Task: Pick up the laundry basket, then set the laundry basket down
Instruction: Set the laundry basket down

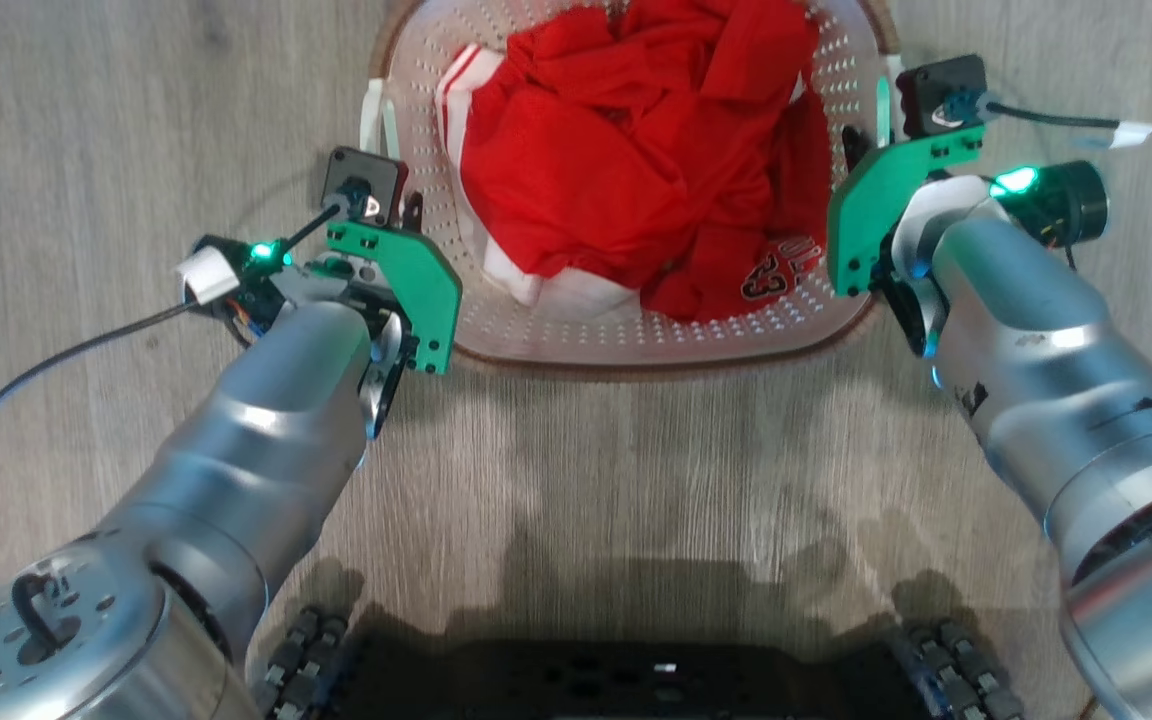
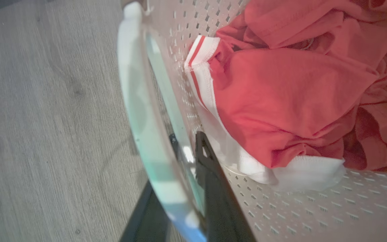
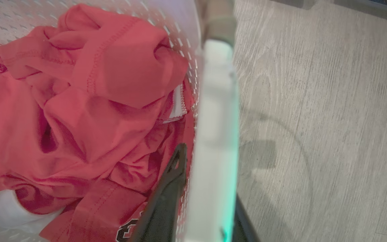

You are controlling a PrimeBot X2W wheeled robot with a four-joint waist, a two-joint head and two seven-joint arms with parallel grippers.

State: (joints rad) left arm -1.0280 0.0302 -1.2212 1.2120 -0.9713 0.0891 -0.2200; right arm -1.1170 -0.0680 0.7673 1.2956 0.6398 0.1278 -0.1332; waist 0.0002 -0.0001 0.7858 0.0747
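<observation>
Bright, soft light. Dark shadows lie low on the floor (image 1: 576, 470). The close basket handle (image 2: 136, 101) looks blurry.

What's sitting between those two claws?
In the head view, the basket, full of red clothes, lies between the left gripper and right gripper; each clamps one of its sides.

- Pale grey wood-grain floor (image 1: 576, 460) carries the scene.
- The laundry basket (image 1: 636, 345) is over it; contact cannot be told.
- The robot's dark wheeled base (image 1: 636, 675) stands on it.
</observation>
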